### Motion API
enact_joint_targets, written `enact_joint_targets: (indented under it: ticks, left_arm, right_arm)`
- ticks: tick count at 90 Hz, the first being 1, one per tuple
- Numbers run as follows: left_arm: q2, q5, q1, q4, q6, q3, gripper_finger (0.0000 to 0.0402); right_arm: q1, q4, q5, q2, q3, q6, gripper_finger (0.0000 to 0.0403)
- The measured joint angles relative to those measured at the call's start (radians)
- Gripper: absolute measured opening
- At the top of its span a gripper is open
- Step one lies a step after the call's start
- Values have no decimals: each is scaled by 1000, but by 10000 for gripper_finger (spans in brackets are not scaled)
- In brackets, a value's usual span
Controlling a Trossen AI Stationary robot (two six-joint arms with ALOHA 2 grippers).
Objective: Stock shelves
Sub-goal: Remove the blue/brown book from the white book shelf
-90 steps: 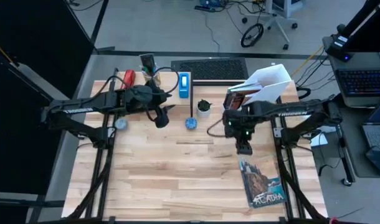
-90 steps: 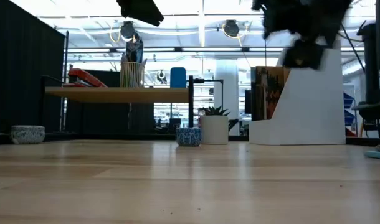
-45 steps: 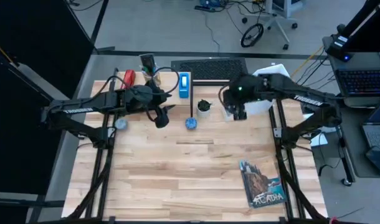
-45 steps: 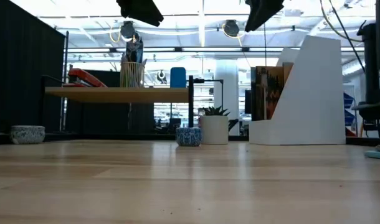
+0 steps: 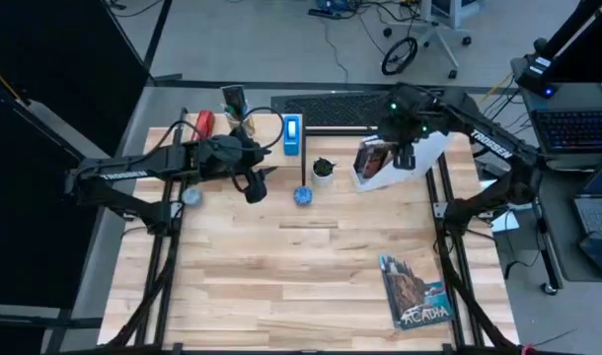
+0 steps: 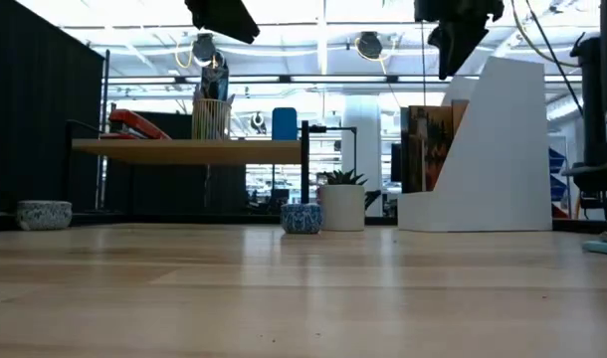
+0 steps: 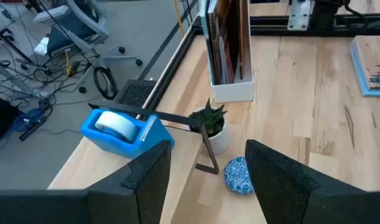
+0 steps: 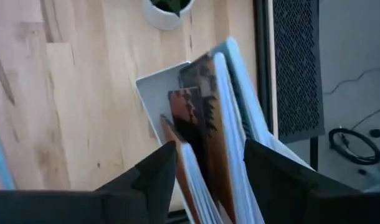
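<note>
The right pincer [image 5: 404,146] hangs above the white file holder [image 5: 412,158] at the far right of the table [image 5: 301,276]. Its two fingers [image 8: 146,177] stand apart with nothing between them, directly over the upright books [image 8: 202,143] stored in the holder. In the low view the pincer sits above the books, to the left of the holder's tall back wall [image 6: 503,139], clear of it.

The left pincer [image 5: 256,183] hovers over the table just in front of the low wooden shelf [image 5: 244,128] at the far left. Its fingers [image 7: 146,180] are spread wide and empty.

The shelf [image 6: 189,149] carries a red stapler [image 6: 134,124], a pen cup [image 6: 212,117] and a blue tape dispenser [image 5: 293,135]. Beside the shelf's right end stand a small potted plant [image 5: 323,170] and, nearer the front, a small blue patterned bowl [image 5: 302,196]. A second small bowl [image 5: 190,197] lies near the left arm. One book [image 5: 415,291] lies flat on the table's near right corner, well apart from the holder.
</note>
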Motion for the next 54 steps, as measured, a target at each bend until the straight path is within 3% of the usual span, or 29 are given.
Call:
enact_joint_targets:
  ticks: [32,45,54]
  left_arm:
    - [0,0,0,-1,1,0,194]
    - [0,0,0,-1,2,0,194]
    - [0,0,0,-1,5,0,194]
  right_arm:
    - [-4,-49,-53,25,-43,-37,161]
    - [-4,-25,-46,25,-104,-33,158]
    - [-3,-3,20,25,-137,-31,158]
